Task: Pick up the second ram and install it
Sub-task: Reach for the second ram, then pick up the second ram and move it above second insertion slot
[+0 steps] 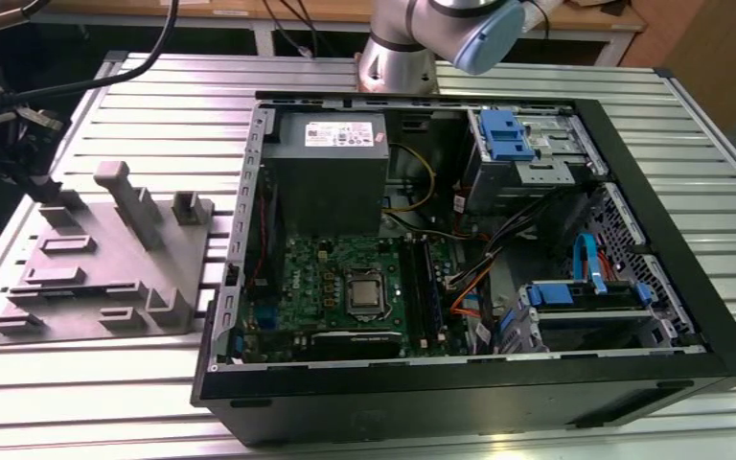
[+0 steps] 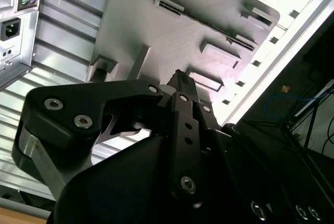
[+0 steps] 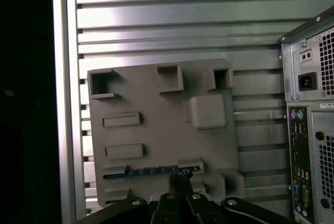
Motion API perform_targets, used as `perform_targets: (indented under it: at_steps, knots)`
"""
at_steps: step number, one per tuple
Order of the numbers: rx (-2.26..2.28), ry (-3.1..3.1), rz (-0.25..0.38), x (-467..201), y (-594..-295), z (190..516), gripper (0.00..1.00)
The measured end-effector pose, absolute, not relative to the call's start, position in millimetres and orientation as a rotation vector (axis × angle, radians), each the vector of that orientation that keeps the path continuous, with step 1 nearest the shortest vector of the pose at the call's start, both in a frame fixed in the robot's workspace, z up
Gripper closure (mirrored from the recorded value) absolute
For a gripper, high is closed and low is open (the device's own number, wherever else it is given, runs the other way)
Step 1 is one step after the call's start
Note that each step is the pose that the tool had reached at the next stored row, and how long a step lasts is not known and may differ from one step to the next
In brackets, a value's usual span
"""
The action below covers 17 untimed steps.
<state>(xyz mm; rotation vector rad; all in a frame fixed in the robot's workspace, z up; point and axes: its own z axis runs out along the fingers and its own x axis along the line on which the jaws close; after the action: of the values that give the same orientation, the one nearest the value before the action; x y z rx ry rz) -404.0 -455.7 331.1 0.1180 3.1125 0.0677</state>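
At the exterior view's left you have the grey plastic fixture tray with upright pegs (image 1: 183,273) on the slatted aluminium table (image 1: 87,383). In the first wrist view, the second ram (image 3: 151,172), a long, narrow blue-green stick, stands on edge in one tray slot. The black gripper (image 3: 180,180) hangs above that slot, apart from it, its tips together on nothing. Toward the exterior view's right sits the open black computer case (image 1: 713,326) with its green motherboard (image 1: 317,278).

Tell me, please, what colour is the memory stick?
The memory stick in the tray is blue; clearest in the first wrist view.
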Motion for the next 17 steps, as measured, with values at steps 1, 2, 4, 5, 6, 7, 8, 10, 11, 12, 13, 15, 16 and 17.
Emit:
perform_targets:
  at_steps: [1, 2, 4, 5, 6, 7, 8, 10, 11, 12, 13, 15, 16, 17]
  knots:
    - [0.118, 3.112, 0.068, -405, -456, 330, 0.9]
    - [0.118, 3.112, 0.068, -406, -457, 328, 0.9]
    - [0.118, 3.113, 0.068, -407, -458, 325, 0.9]
    - [0.118, 3.113, 0.068, -408, -459, 324, 0.9]
    - [0.118, 3.112, 0.068, -409, -459, 322, 0.9]
    - [0.118, 3.113, 0.068, -410, -460, 321, 0.9]
    - [0.118, 3.113, 0.068, -411, -460, 319, 0.9]
    - [0.118, 3.112, 0.068, -413, -461, 317, 0.9]
    - [0.118, 3.113, 0.068, -413, -462, 316, 0.9]
    - [0.118, 3.112, 0.068, -414, -463, 315, 0.9]
    - [0.118, 3.112, 0.068, -414, -463, 314, 0.9]
    - [0.118, 3.112, 0.068, -414, -463, 314, 0.9]
    - [0.118, 3.113, 0.068, -415, -463, 314, 0.9]
    - [0.118, 3.113, 0.068, -415, -463, 314, 0.9]
